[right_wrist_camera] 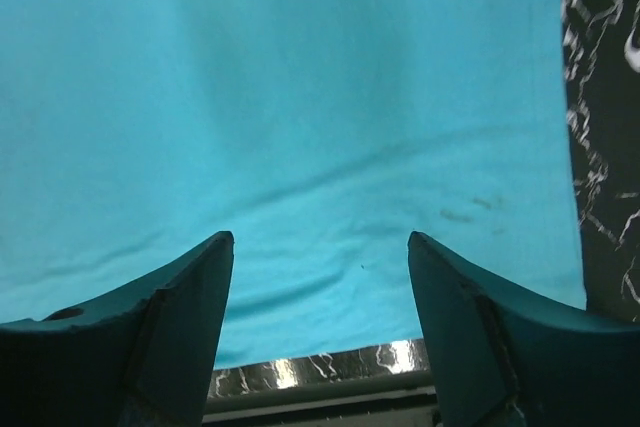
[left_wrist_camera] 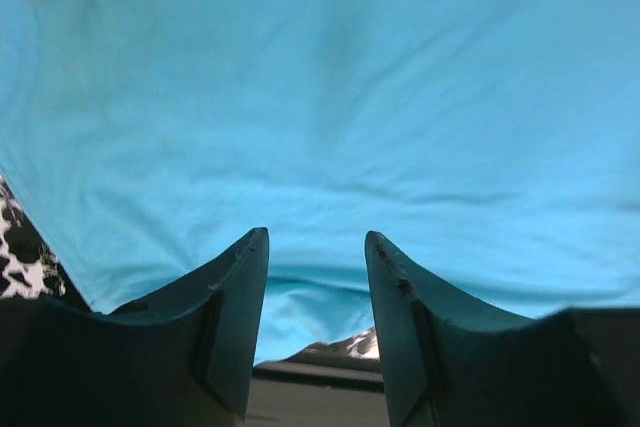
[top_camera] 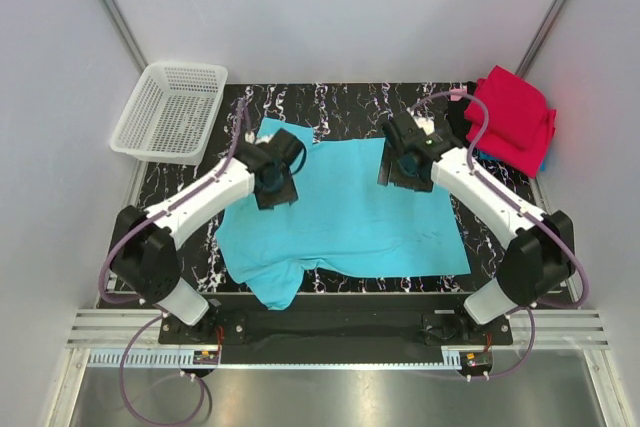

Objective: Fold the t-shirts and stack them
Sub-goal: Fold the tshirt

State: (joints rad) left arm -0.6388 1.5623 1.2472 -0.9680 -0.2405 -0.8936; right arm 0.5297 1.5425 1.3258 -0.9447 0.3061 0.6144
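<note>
Currently, turquoise t-shirt (top_camera: 350, 207) spread on marbled table (top_camera: 340, 102), left gripper (left_wrist_camera: 317, 235) held over it, jaws parted, right gripper (right_wrist_camera: 320, 237) spread wider, nothing pinched, red t-shirt (top_camera: 515, 117) folded far right.

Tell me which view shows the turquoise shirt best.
The top external view: almost the whole turquoise shirt shows there, spread out. Each wrist view shows only a close patch of its cloth and part of an edge.

The left arm (top_camera: 205, 195) and the right arm (top_camera: 487, 195) are white with black round joints. Thin purple cables (top_camera: 128, 247) run along them. The left hand (left_wrist_camera: 315, 242) and the right hand (right_wrist_camera: 320, 242) have dark pointed fingers (left_wrist_camera: 235, 317).
</note>
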